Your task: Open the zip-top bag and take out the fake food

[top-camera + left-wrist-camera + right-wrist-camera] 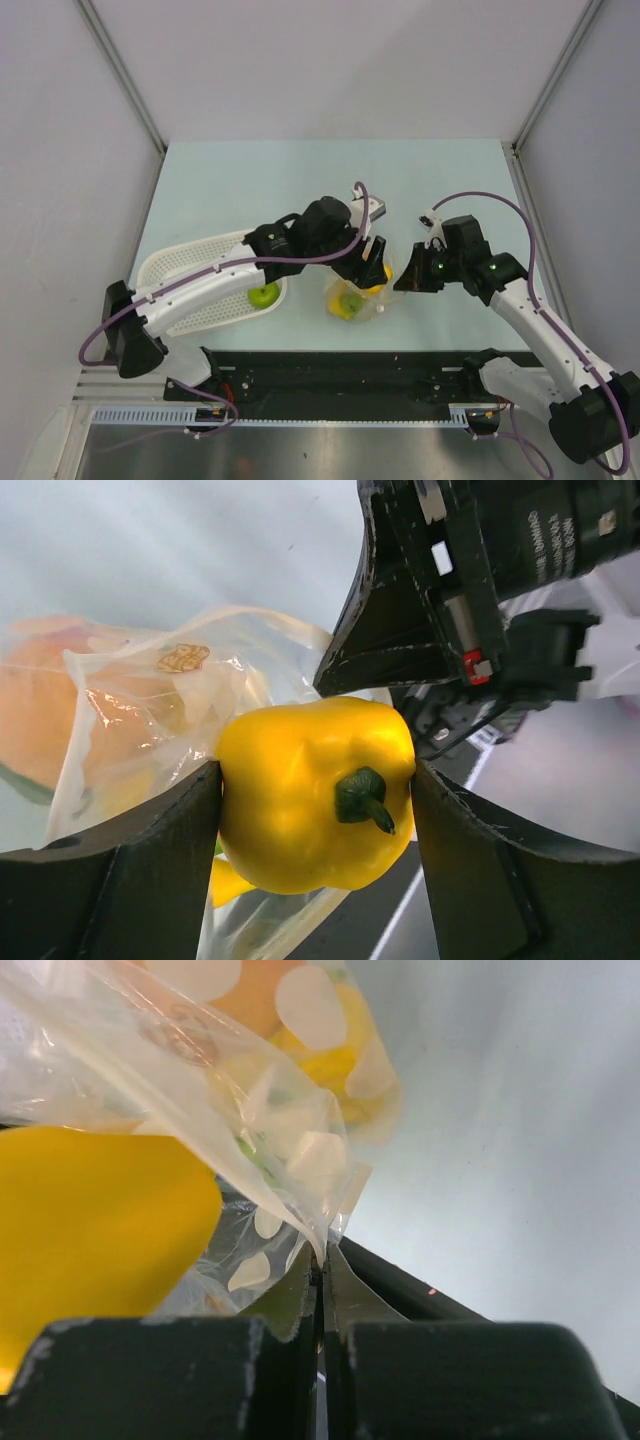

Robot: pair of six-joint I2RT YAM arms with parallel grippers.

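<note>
The clear zip-top bag (pixel 352 303) lies near the table's front edge, with fake food showing through it: a green piece (pixel 351 301) and an orange piece (pixel 40 705). My left gripper (pixel 315 805) is shut on a yellow fake pepper (pixel 305 790) with a green stem, just above the bag's mouth (pixel 160 705). In the top view this gripper (pixel 371 264) hangs over the bag. My right gripper (pixel 322 1260) is shut on the bag's thin edge (pixel 300 1175) and holds it up from the right side (pixel 405 281). The pepper (pixel 90 1220) shows beside it.
A white perforated basket (pixel 190 290) lies at the front left with a green apple (pixel 264 294) in it. The black base rail (pixel 350 365) runs along the table's near edge, in front of the bag. Grey walls close in both sides.
</note>
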